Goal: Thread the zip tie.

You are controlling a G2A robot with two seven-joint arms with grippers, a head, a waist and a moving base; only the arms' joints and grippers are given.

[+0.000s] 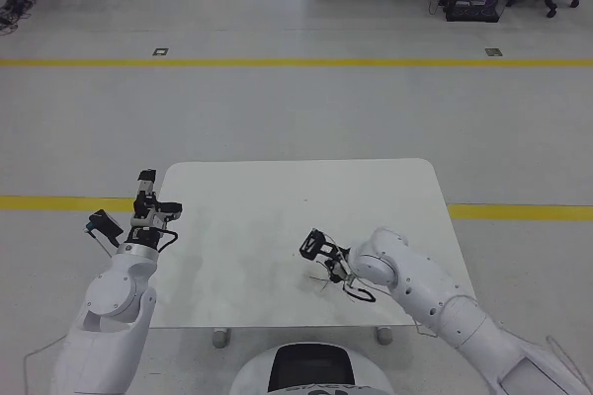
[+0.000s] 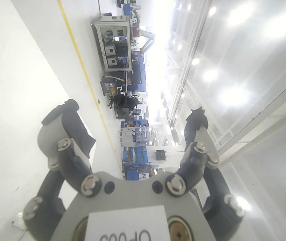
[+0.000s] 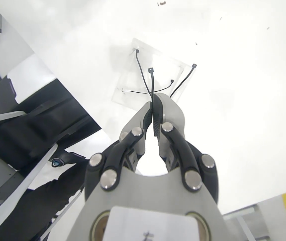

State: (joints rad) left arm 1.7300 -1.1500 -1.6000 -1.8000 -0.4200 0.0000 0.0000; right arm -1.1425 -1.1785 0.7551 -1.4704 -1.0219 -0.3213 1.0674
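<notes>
Several black zip ties [image 3: 143, 76] lie on a clear plastic sheet [image 3: 127, 96] on the white table [image 1: 296, 197]. My right gripper [image 3: 153, 100] is shut on one zip tie [image 3: 153, 81], whose head end sticks out beyond the fingertips over the sheet. In the top view this gripper [image 1: 314, 247] sits low over the table's right front area, with the thin ties [image 1: 326, 278] beside it. My left gripper [image 2: 135, 116] is open and holds nothing; it points away toward the room. From above it [image 1: 148, 202] is at the table's left edge.
The table's left and far parts are bare white surface. A few tiny dark specks [image 3: 161, 3] lie on the table beyond the sheet. Yellow floor lines [image 1: 296, 62] run across the floor behind the table.
</notes>
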